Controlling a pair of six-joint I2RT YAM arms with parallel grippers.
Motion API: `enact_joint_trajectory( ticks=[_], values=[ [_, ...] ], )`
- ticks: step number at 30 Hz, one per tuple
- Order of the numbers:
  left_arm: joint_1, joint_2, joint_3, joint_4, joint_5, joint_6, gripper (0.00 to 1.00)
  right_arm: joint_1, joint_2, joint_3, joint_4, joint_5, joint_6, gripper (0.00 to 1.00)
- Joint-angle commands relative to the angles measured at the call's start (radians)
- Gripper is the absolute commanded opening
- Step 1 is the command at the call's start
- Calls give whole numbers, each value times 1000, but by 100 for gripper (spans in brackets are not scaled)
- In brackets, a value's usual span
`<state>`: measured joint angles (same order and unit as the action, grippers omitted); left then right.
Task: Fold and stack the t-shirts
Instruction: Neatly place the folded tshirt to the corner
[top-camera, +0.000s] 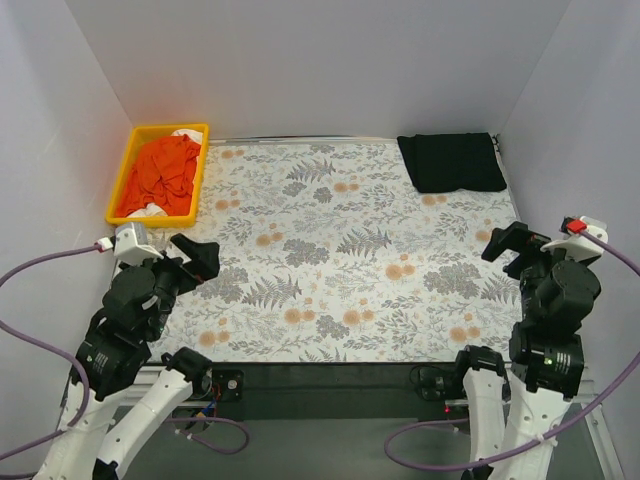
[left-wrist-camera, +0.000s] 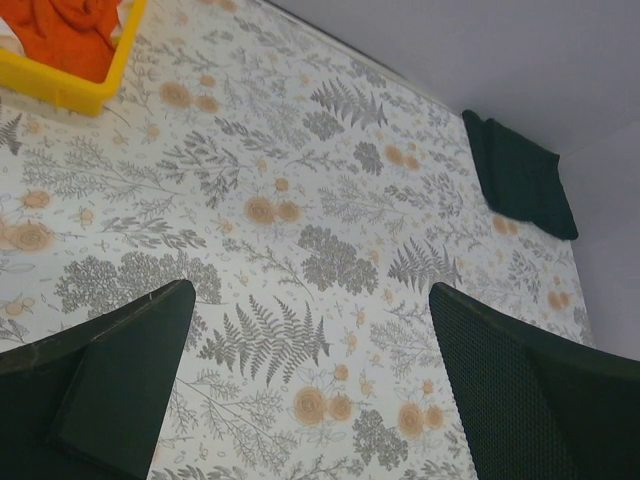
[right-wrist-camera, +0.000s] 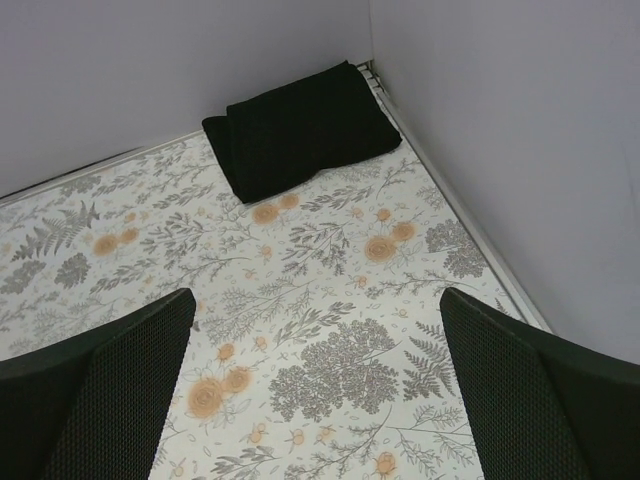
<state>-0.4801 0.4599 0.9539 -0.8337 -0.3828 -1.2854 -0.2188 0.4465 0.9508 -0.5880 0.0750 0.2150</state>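
Note:
A black t-shirt lies folded in a flat rectangle at the table's far right corner; it also shows in the left wrist view and the right wrist view. An orange t-shirt lies crumpled in the yellow tray, with white cloth under it. My left gripper is open and empty above the table's near left. My right gripper is open and empty above the near right. Both are well apart from the shirts.
The table has a floral cloth. White walls close in the back and both sides. The yellow tray stands at the far left corner and shows in the left wrist view. Purple cables hang by both arms.

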Motion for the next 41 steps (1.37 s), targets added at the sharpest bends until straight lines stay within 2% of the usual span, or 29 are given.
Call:
enact_joint_trajectory(
  ticks=[1, 8, 16, 22, 31, 41],
  values=[
    [-2, -52, -36, 62, -97, 58, 98, -2, -63, -20, -42, 20, -74, 98],
    [-2, -135, -125, 154, -133, 58, 98, 16, -91, -37, -38, 3, -82, 98],
    [-3, -101, -173, 165, -130, -12, 98, 78, -94, -75, -13, -4, -94, 98],
    [-3, -92, -276, 258, -113, -54, 98, 119, -91, -80, 10, 5, -97, 98],
    [-2, -33, -284, 337, -114, -60, 98, 148, -78, -83, 24, 5, -115, 98],
    [-2, -47, -303, 366, -110, -66, 98, 160, -71, -84, 24, -11, -121, 98]
  ],
)
